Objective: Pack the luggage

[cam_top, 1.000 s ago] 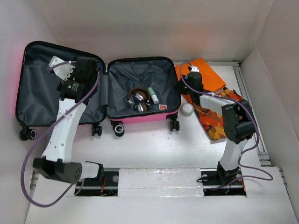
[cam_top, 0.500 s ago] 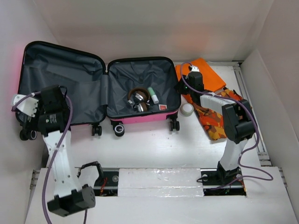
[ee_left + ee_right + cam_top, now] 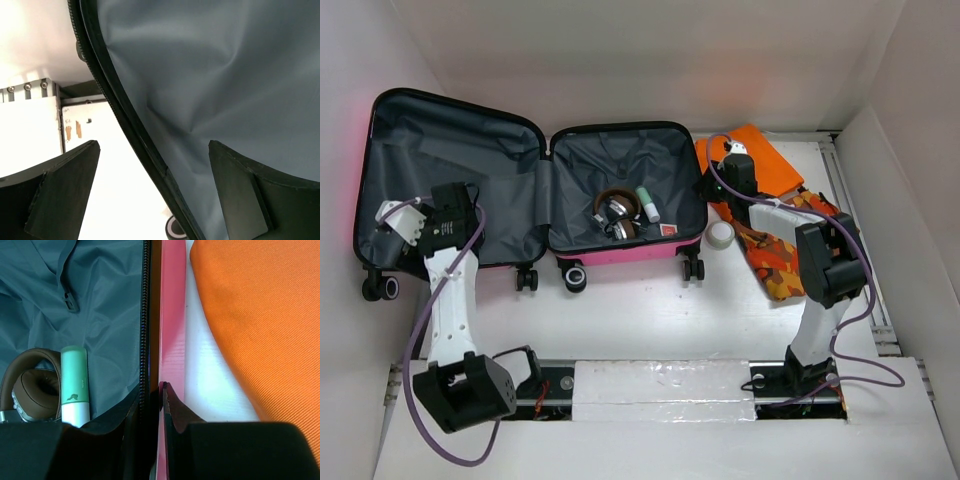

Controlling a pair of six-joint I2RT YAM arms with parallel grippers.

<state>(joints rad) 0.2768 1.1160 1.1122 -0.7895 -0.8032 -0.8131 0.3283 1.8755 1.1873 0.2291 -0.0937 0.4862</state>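
The pink luggage (image 3: 620,252) lies open, its grey-lined lid (image 3: 450,170) propped up at the left. Brown headphones (image 3: 616,212) and a green-and-white tube (image 3: 647,204) lie in its right half. My left gripper (image 3: 405,222) is open at the lid's lower left edge. In the left wrist view the gripper (image 3: 155,192) straddles the black zipper rim (image 3: 125,125) without touching it. My right gripper (image 3: 707,186) is shut on the luggage's right wall. In the right wrist view the gripper (image 3: 152,390) pinches the zipper rim and pink shell (image 3: 173,315).
A folded orange cloth (image 3: 770,165) and an orange patterned cloth (image 3: 780,260) lie right of the luggage, with a white round jar (image 3: 721,234) beside its front right wheel. A small red-and-white item (image 3: 667,229) lies inside. White walls enclose the table on three sides.
My left arm has swung from the top of the lid down to its lower left edge, then drawn in a little to the right. The right arm has not moved.
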